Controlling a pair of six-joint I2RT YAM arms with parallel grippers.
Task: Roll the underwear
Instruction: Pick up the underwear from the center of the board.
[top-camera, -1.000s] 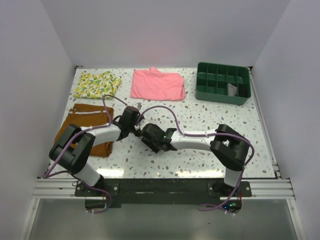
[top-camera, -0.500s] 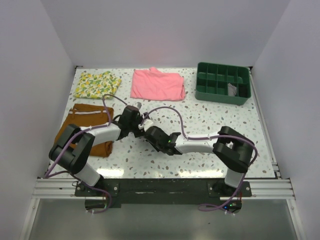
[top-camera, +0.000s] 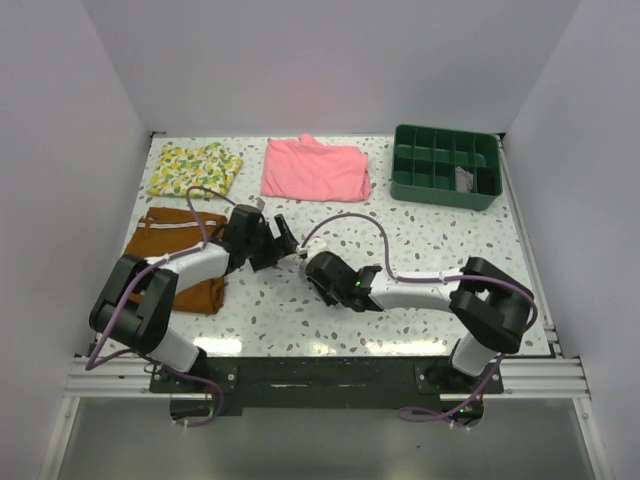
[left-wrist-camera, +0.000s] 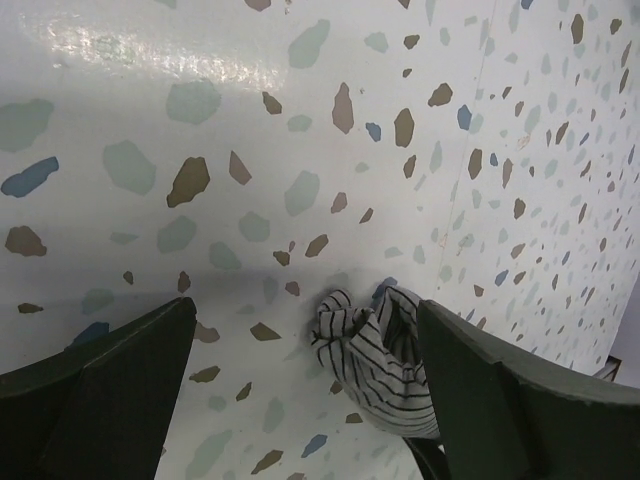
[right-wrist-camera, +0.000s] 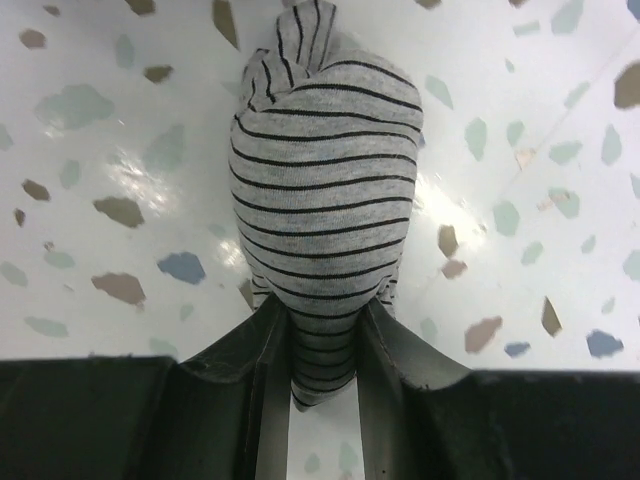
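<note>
The right gripper (right-wrist-camera: 322, 345) pinches the lower end of the underwear (right-wrist-camera: 325, 190), its dark fingers (right-wrist-camera: 262, 350) pressed into the soft knit. The fabric is grey with thin dark stripes, wound into a plump oval bundle with a twisted knot at the far tip, and it lies on the glossy speckled table (top-camera: 420, 240). The left gripper (left-wrist-camera: 305, 312) is spread wide just beside the bundle, touching nothing. Farther off, a green plastic divided tray (top-camera: 445, 192) holds one small pale item (top-camera: 463, 178), perhaps cloth, in a right-hand compartment. A pink folded garment (top-camera: 315, 168), a lemon-print cloth (top-camera: 195, 168) and rust-brown shorts (top-camera: 165, 240) lie well apart.
</note>
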